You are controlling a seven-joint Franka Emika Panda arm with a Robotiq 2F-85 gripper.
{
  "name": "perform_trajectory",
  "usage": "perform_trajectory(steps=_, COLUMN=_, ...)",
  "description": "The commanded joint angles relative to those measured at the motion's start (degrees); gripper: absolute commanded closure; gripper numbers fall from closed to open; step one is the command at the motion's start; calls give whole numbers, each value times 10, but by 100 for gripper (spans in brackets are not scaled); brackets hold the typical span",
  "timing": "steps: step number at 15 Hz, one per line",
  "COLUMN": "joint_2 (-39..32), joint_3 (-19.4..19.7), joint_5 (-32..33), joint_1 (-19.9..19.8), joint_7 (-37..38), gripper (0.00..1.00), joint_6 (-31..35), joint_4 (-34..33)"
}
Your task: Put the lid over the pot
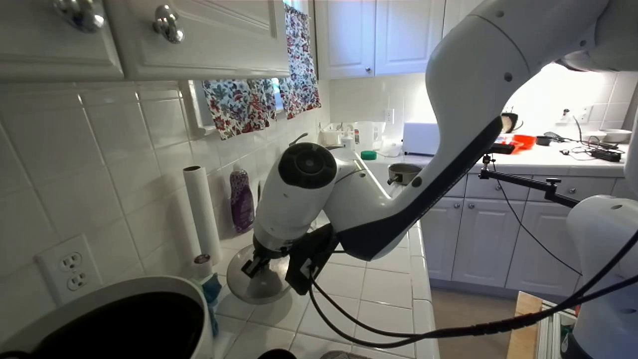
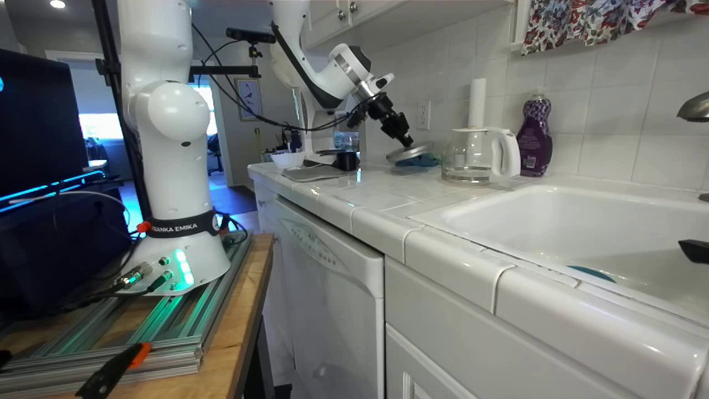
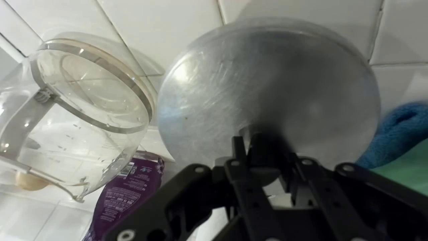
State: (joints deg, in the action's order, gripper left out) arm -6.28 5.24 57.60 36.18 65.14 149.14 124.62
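The gripper [image 3: 250,146] clamps the tilted lid [image 1: 261,287]; in an exterior view, the saucepan [image 1: 405,174] lies toward its two o'clock.

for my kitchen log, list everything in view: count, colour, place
lid: 1, silvery-grey, tilted over the counter
small pot: 1, silvery, in the background
large vessel: 1, pale, black inside, foreground
carafe: 1, clear, on the counter
labelled bottle: 1, purple, near the carafe
paper-towel roll: 1, white, behind the carafe
cloth: 1, blue, beside the lid
counter: 1, white, below the lid
sink: 1, white, in the counter
dishwasher: 1, white, under the counter
curtains: count unclear, floral, above the sink
cabinets: several, white, high and low
small items: several, mixed colours, in the background
monitor: 1, black, beside the robot arm
robot arm: 1, mostly white, over the counter
gripper: 1, black, closed on the lid
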Motion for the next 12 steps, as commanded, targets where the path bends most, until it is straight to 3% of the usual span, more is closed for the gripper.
perform_trajectory(steps=1, joint_2=56, joint_3=-88, joint_5=72, joint_1=-51, joint_7=101, gripper=94, joint_6=-51, joint_4=51)
perform_trajectory(steps=7, joint_2=131, joint_3=-205, joint_5=76, joint_1=-100, joint_7=228, gripper=94, joint_6=-137, joint_4=135)
perform_trajectory(steps=12, joint_2=204, joint_3=-252, joint_5=52, joint_1=-116, joint_7=284, gripper=94, joint_6=-213, joint_4=189)
